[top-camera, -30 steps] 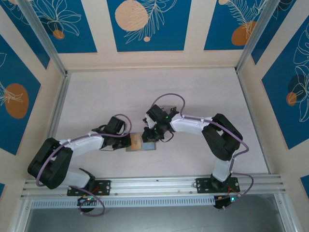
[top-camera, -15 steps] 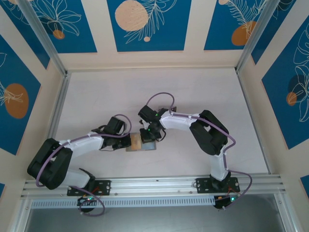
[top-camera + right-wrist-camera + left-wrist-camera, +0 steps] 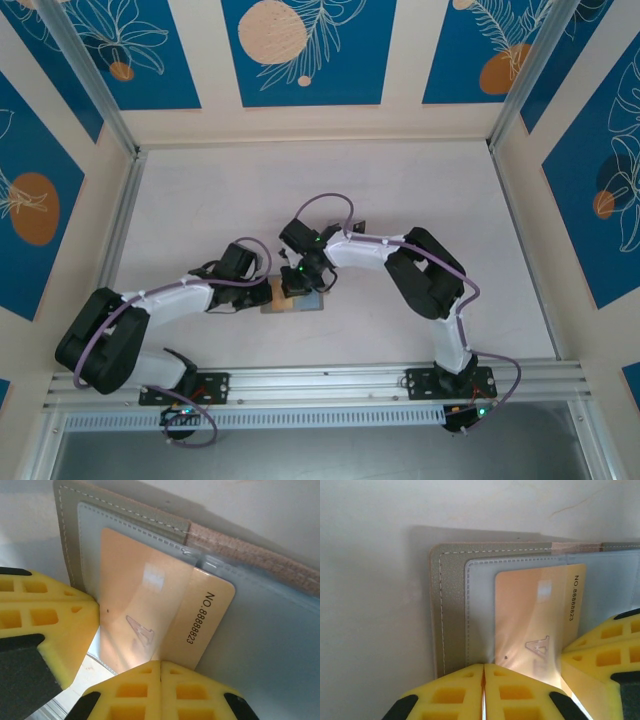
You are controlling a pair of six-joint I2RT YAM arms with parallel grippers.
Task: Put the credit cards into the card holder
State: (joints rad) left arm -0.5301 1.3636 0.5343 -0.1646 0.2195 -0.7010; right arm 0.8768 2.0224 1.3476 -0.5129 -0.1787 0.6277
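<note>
The card holder (image 3: 449, 605) lies open on the table, grey with a stitched edge and a clear inner pocket. One of the credit cards, an orange one (image 3: 535, 615), sits mostly inside that pocket. Its printed-number end sticks out on the right. My left gripper (image 3: 483, 672) is shut, its tips resting at the holder's near edge beside the card. My right gripper (image 3: 161, 667) is shut too, tips against the orange card's (image 3: 145, 600) long edge. In the top view the holder (image 3: 312, 303) lies beneath the left gripper (image 3: 263, 295) and the right gripper (image 3: 300, 285).
Both arms meet over the holder at the table's near middle. A metal rail (image 3: 320, 380) runs along the front edge. Patterned walls (image 3: 300, 60) enclose the back and sides.
The right arm has folded in and swung left, bringing its gripper over the holder toward the left gripper. The left arm and the holder have barely moved.
</note>
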